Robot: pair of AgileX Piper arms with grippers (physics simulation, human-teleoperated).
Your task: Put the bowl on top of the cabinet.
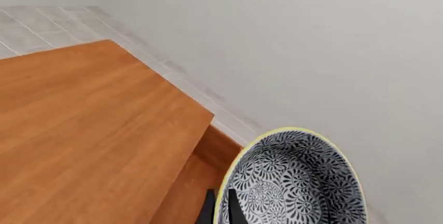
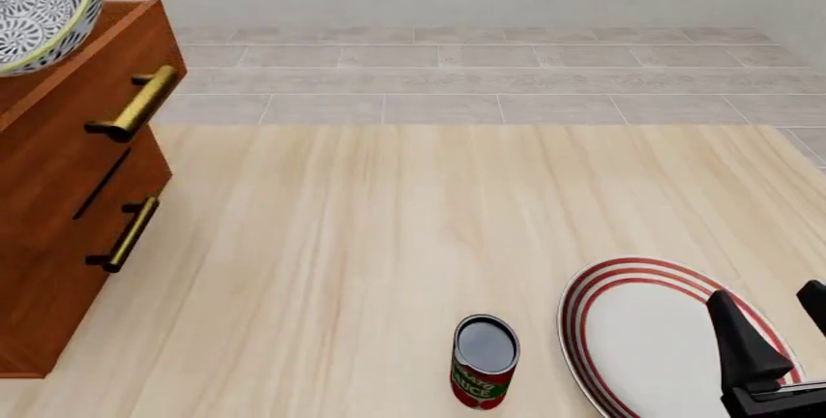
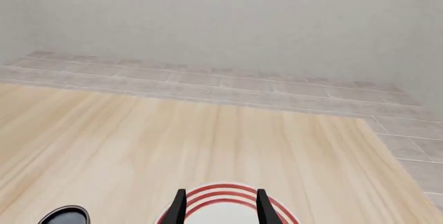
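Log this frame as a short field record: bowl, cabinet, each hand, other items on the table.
bowl: tilted, above the cabinet's top, rim pinched by the left hand
cabinet: at the table's left, top drawer open, bottom drawer shut, two brass handles
right hand: open, holds nothing, over the plate
can: upright, beside the plate, apart from it
task state: bowl not yet seen resting on the cabinet

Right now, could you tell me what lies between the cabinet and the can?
Only bare pale wooden tabletop, front view, separates the reddish-brown drawer cabinet from the red-green can.
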